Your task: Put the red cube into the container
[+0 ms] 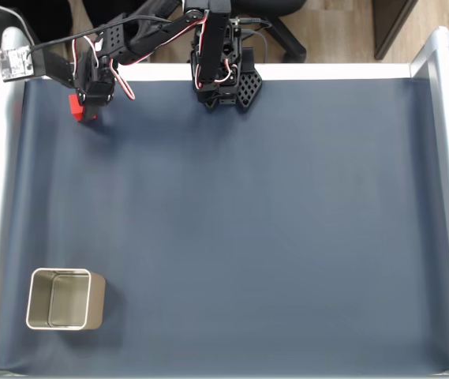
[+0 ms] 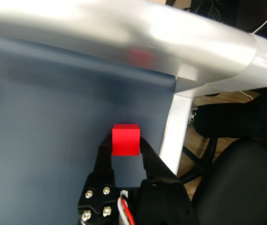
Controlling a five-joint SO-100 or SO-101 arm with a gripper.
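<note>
Gripper (image 2: 125, 146) clamped on red cube (image 2: 125, 139), upper left of fixed view by tray corner. Tin (image 1: 65, 298) far off, lower left. Lift clear, carry steadily, centre over mouth before release.

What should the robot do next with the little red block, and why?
Probably lift it. In the wrist view the claw looks closed on the red cube, up by the table's far left corner in the fixed view, while the container sits empty by the near left corner, so the cube needs raising before carrying.
</note>
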